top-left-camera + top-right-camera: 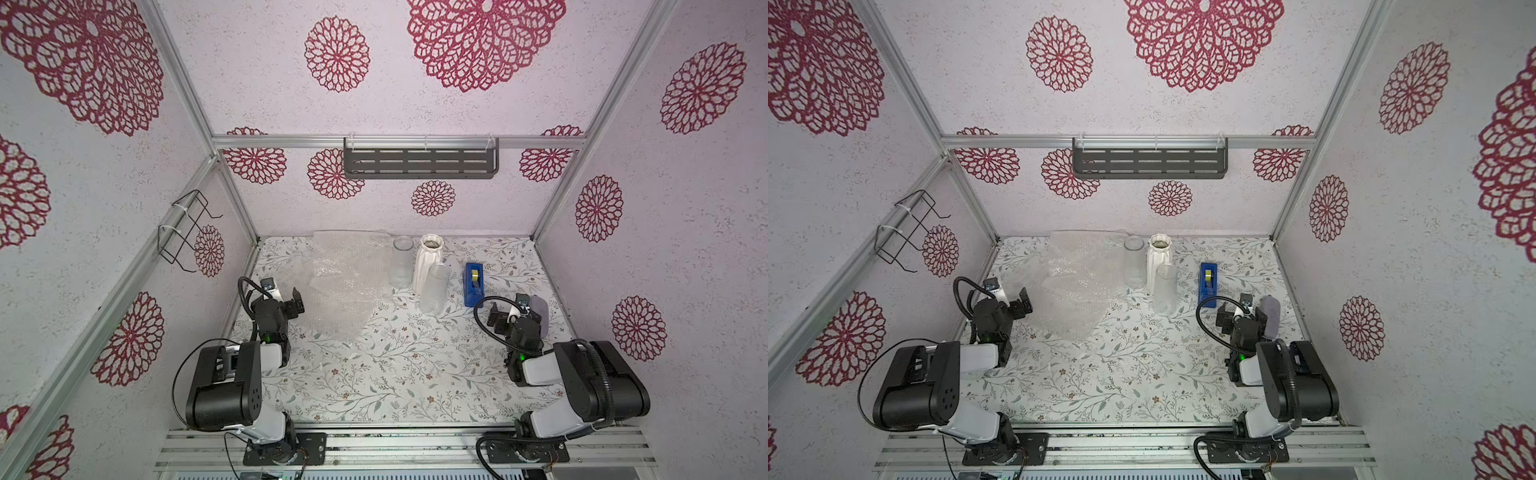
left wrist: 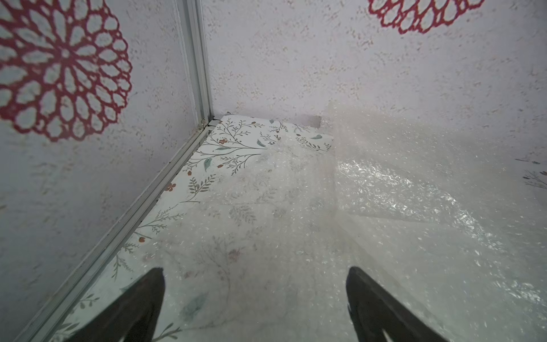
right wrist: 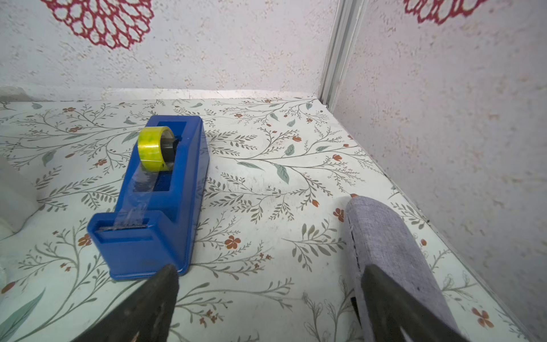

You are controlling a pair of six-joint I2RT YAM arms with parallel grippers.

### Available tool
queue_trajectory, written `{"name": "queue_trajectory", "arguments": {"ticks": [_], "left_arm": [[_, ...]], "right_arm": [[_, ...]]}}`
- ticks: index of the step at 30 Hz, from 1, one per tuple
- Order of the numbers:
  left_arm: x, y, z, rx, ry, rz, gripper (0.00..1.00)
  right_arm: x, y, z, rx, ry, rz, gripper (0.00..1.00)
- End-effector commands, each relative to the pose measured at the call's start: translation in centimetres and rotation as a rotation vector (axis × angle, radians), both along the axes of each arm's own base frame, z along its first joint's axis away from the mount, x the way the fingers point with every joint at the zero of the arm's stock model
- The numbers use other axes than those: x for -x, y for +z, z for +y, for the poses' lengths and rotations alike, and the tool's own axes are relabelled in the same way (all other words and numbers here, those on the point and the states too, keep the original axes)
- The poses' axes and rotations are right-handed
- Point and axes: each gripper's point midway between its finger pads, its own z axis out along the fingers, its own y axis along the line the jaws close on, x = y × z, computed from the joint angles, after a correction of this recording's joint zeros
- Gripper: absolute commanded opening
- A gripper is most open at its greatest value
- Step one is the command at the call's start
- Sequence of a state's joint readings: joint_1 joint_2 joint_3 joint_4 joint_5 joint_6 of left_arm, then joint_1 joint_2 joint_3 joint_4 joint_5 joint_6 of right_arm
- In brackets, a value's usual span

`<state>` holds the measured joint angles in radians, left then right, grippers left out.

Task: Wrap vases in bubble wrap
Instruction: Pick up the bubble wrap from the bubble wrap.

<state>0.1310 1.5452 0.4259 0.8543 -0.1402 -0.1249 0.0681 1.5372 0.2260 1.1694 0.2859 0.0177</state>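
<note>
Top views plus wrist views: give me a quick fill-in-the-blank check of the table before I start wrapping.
1. The white ribbed vase stands upright next to ____ clear glass vases.
2. The tape roll in the blue tape dispenser is ____.
3. The bubble wrap lies nearest the ____ hand.
4. The left hand and the right hand are both ____, holding nothing.

Missing words: two; yellow; left; open.
</note>
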Motion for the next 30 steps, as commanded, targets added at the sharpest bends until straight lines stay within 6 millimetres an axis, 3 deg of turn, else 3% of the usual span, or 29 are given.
{"name": "queue_trajectory", "arguments": {"ticks": [1, 27, 30], "left_arm": [[-0.1, 0.0, 0.1, 0.003, 0.005, -0.005, 0.98], [0.0, 0.0, 0.2, 0.002, 0.007, -0.006, 0.98], [0.2, 0.9, -1.4, -0.035, -0.055, -0.036, 0.98]], "right_arm": [[-0.8, 1.8, -0.4, 0.005, -0.017, -0.062, 0.99], [-0.8, 1.8, -0.4, 0.005, -0.018, -0.063, 0.99], [-0.7, 2.0, -0.4, 0.009, -0.017, -0.071, 0.99]]}}
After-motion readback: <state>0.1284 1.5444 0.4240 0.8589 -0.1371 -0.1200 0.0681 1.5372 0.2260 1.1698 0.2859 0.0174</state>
